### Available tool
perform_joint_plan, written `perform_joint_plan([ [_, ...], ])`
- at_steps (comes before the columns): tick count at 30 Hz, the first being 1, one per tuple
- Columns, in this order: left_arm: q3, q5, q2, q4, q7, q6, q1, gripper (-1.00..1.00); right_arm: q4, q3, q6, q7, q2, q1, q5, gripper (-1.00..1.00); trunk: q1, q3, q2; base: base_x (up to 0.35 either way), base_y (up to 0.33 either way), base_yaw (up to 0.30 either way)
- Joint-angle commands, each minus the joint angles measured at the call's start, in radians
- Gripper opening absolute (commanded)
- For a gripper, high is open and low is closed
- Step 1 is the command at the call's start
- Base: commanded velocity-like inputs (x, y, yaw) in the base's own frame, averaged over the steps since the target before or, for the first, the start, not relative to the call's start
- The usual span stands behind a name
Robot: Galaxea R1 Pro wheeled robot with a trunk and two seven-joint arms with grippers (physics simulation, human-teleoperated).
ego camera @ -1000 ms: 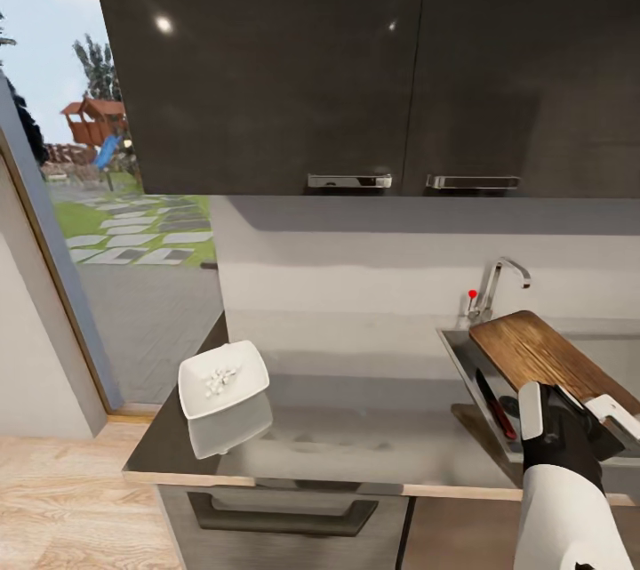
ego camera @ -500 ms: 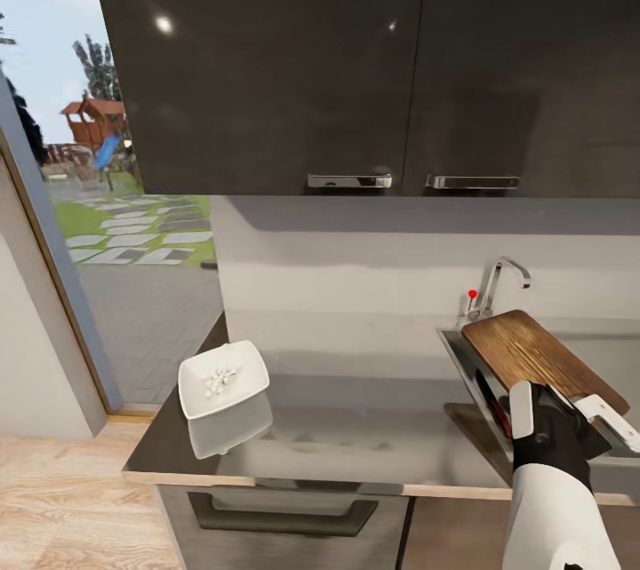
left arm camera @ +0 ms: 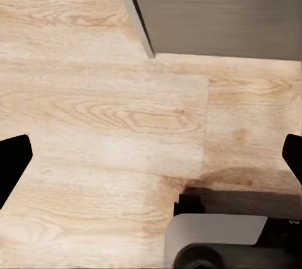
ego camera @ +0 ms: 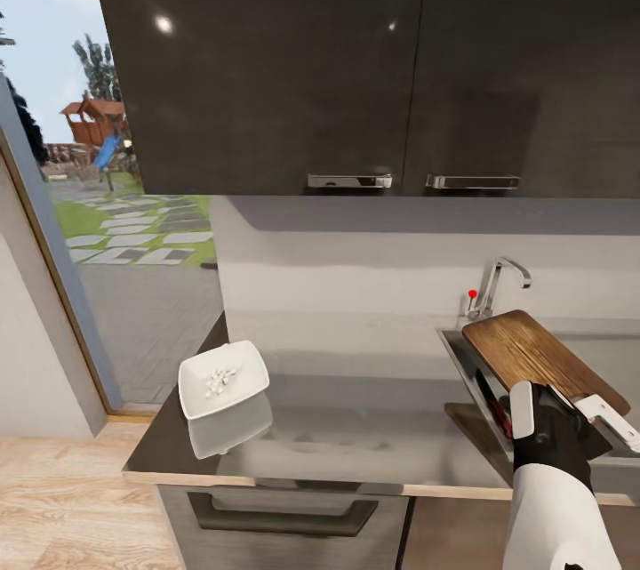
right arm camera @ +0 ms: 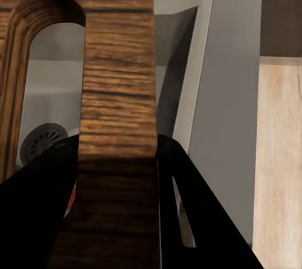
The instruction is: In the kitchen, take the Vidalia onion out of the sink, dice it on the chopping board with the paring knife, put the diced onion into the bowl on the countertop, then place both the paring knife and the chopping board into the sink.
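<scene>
brown grained chopping board [ego camera: 533,358], tilted over sink [ego camera: 462,355]

Right gripper [ego camera: 569,414] fingers [right arm camera: 38,212] clamped – left gripper [left arm camera: 151,162] spread wide.

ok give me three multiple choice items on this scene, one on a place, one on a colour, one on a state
1. Where are the diced white onion bits?
A. in the white square bowl on the grey countertop
B. on the brown wooden chopping board
C. on the floor

2. What colour is the tap lever's tip?
A. blue
B. red
C. green

3. What is the right tool doing?
A. hanging open
B. gripping the knife
C. shut on the board

Answers:
1 A: the bits lie inside the bowl on the countertop.
2 B: the lever tip by the chrome tap is red.
3 C: the right tool clamps the board, tilted over the steel sink.
</scene>
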Motion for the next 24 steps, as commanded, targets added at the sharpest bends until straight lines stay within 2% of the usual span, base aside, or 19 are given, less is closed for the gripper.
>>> perform_joint_plan([
  [1,-0.009,0.008,-0.001,0.004,0.001,-0.001,0.004,1.00,-0.002,-0.001,0.007,-0.002,0.001,-0.001,-0.001,-1.00,0.000,-0.002,-0.002,0.000,0.000,0.000],
  [2,-0.009,0.008,-0.001,0.004,0.001,0.112,0.038,1.00,-0.002,-0.001,0.007,-0.002,0.001,-0.001,-0.001,-1.00,0.000,-0.002,-0.002,0.000,0.000,0.000],
  [8,-0.008,0.008,-0.001,0.004,0.000,0.110,0.139,1.00,-0.002,-0.001,0.007,-0.002,0.001,-0.001,-0.001,-1.00,0.000,-0.002,-0.002,0.000,0.000,0.000],
  [11,-0.008,0.008,0.001,0.004,0.000,0.109,0.171,1.00,-0.002,-0.001,0.007,-0.002,0.001,-0.001,-0.001,-1.00,0.000,-0.002,-0.002,0.000,0.000,0.000],
  [16,-0.008,0.008,0.000,0.004,0.000,0.108,0.202,1.00,-0.002,-0.001,0.008,-0.002,0.001,-0.001,-0.001,-1.00,0.000,-0.002,-0.002,0.000,0.000,0.000],
  [24,-0.007,0.008,0.001,0.004,0.001,0.106,0.208,1.00,0.000,-0.002,0.009,-0.007,0.001,-0.001,0.002,-1.00,0.000,-0.002,-0.002,0.000,0.000,0.000],
])
